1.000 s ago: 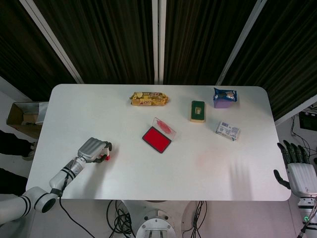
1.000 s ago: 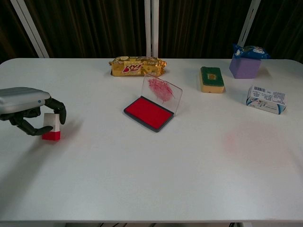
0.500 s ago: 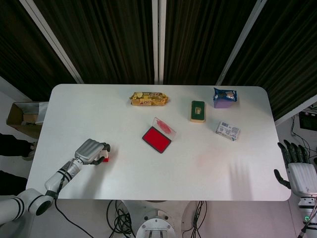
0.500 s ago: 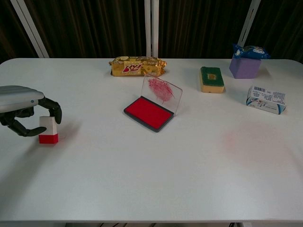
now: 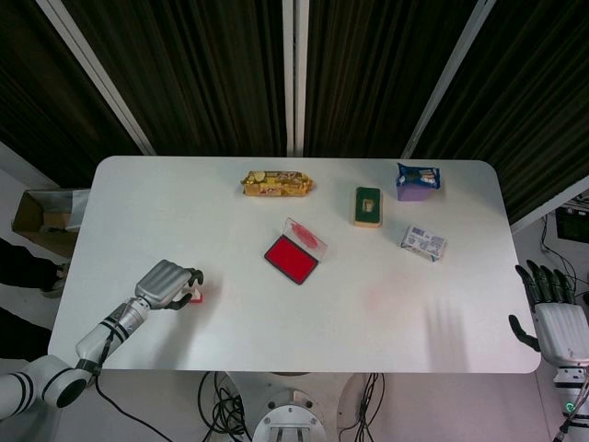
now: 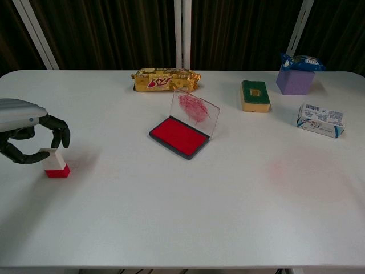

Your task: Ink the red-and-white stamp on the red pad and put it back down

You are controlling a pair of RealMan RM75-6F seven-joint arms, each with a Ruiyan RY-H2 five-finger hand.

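Note:
The red-and-white stamp [image 6: 56,164] [image 5: 195,296] stands upright at the table's near left, its red base on or just above the surface. My left hand [image 6: 31,137] [image 5: 167,284] arches over it, thumb and fingers open around its white top. The red ink pad [image 6: 179,136] [image 5: 291,259] lies mid-table with its clear, ink-smeared lid [image 6: 195,111] standing open, well to the right of the stamp. My right hand [image 5: 552,313] hangs past the table's right front corner with fingers spread and nothing in it; the chest view does not show it.
A golden snack packet [image 6: 165,80] lies at the back centre. A green-and-yellow sponge [image 6: 255,95], a purple box with a blue packet on top [image 6: 296,75] and a small white-blue pack [image 6: 320,120] sit at the back right. A cardboard box [image 5: 46,219] stands off the left edge.
My left hand has risen a little, and the stamp has barely moved. The right hand has not moved.

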